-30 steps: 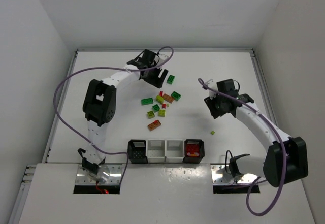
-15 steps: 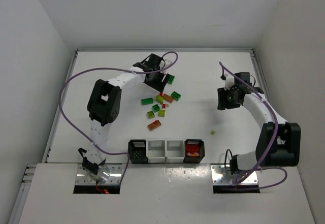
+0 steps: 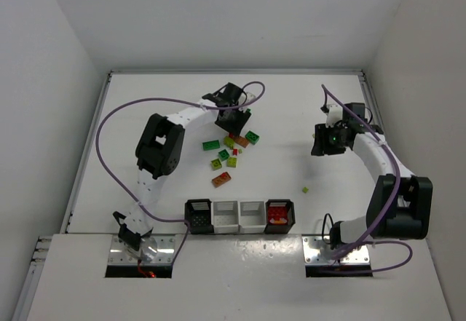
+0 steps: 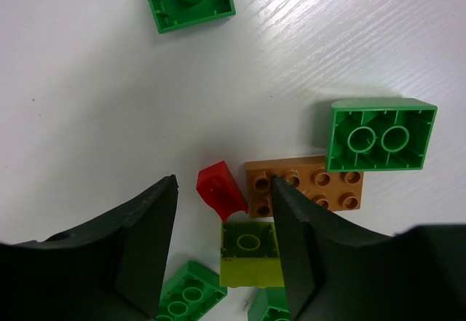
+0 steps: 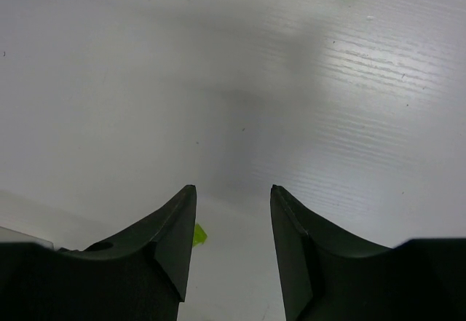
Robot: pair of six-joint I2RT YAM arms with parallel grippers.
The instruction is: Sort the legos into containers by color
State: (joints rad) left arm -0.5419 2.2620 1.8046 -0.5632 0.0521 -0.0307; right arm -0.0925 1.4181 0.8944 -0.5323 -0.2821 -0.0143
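The legos lie in a loose pile mid-table point(image 3: 231, 153). In the left wrist view my left gripper point(image 4: 223, 183) hangs open over that pile, with a small red brick point(image 4: 220, 187) between its fingers and touching neither. Its right finger overlaps a corner of an orange-brown brick point(image 4: 320, 186). A yellow-green brick point(image 4: 250, 252) and dark green bricks point(image 4: 378, 135) lie close by. My right gripper point(image 5: 233, 190) is open and empty above bare table at the right point(image 3: 322, 142). The containers stand in a row at the near edge: black point(image 3: 197, 216), white point(image 3: 224, 216), white point(image 3: 251, 216) and black point(image 3: 278, 216), the last holding red pieces.
A tiny yellow-green piece point(image 3: 305, 188) lies alone on the right half of the table. An orange-brown brick point(image 3: 221, 179) sits just behind the containers. Purple cables loop from both arms, and white walls enclose the table.
My left gripper has moved right over the pile and its jaws have narrowed around the red brick. The right gripper has turned almost in place, its jaws unchanged.
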